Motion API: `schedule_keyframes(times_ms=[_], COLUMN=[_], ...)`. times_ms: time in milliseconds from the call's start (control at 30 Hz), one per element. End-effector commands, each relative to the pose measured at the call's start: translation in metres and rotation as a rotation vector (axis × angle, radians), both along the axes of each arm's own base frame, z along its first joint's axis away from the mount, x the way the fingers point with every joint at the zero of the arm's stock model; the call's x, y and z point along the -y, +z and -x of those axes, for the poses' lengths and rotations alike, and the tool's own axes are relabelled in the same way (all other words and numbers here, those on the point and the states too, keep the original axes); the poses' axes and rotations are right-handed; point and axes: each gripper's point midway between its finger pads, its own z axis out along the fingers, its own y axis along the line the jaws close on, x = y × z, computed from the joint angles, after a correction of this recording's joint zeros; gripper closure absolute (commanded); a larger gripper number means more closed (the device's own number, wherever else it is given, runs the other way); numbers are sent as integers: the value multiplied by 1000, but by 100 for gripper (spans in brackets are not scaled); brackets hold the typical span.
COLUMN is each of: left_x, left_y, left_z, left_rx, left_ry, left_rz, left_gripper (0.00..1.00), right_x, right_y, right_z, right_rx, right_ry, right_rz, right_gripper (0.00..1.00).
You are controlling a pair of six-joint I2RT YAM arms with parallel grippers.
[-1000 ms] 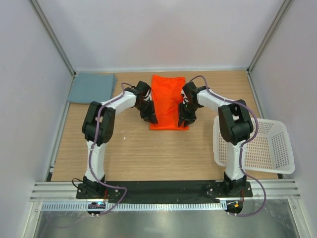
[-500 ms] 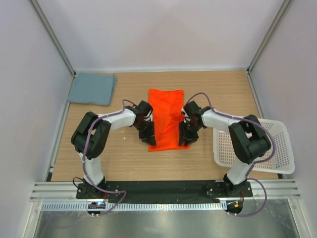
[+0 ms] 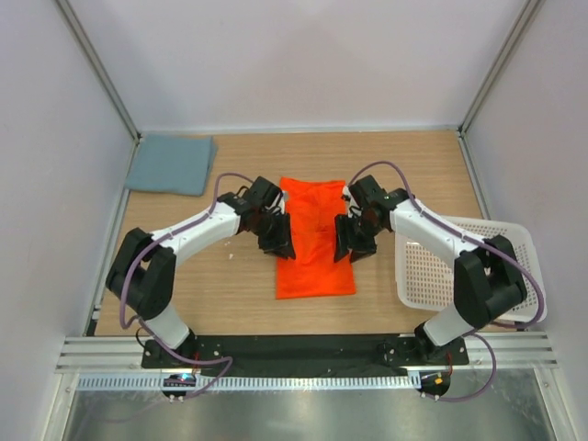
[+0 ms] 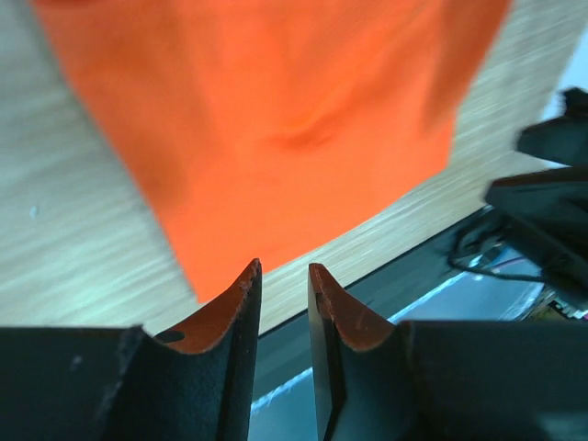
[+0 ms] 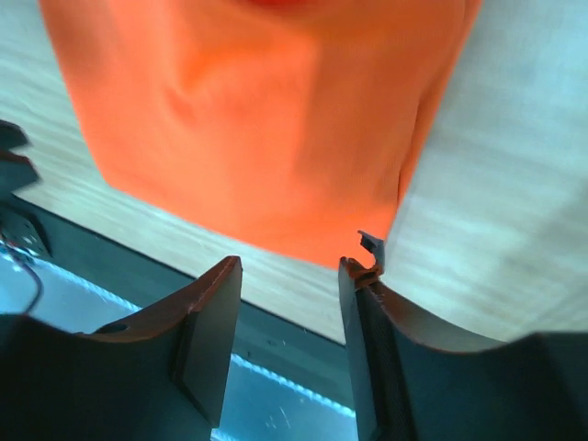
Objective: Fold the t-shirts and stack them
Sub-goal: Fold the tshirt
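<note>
The orange shirt [image 3: 312, 241] lies flat between the left claw [image 4: 283, 274] and the right claw [image 5: 290, 266], each at one side edge. Both grip nothing: left barely parted, right wider.

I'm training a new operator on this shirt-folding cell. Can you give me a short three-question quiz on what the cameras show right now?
1. True or false: the orange shirt lies on the table, outside the basket.
2. Where is the grey-blue shirt? A) at the table's far left corner; B) in the basket; C) on top of the orange shirt.
3. Short answer: which is gripping cloth, the left gripper, the right gripper, both or neither?

Key: 1 true. 2 A. 3 neither: both are open with nothing between the fingers.
</note>
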Motion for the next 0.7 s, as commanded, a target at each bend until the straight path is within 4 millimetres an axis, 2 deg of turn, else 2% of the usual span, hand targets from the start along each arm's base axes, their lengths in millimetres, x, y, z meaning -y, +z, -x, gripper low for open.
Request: schedule_keyframes(times_ms=[0,33,100,133,233,467,667], left_x=[27,31,39,42,48,38,24], left_y=[8,7,2,2,-2,-16,-37], left_z=[-31,-35,-48,-52,-65,-88,-104], left_rx=[23,17,14,11,-1,-33,-54], left_ry=[-7,1,2,0,2,34,52], left_rz=[112,118,123,130,143,141,121], left_gripper=[73,74,76,77,78,79,79], right_x=[-11,-13,-16,-17,-18,-11,3], right_y=[9,1,2,0,-4,-17,-55], right_z=[-35,-41,-57,-63,-84,-119,-132], right_rx=[40,13,12,9,0,-10,-42], right_ry=[5,2,-17,-24,-63,-130,-148], right_rz=[-38,-43,-86,-100,-154,-201,-133], right_gripper=[48,53,62,72,80,82,80])
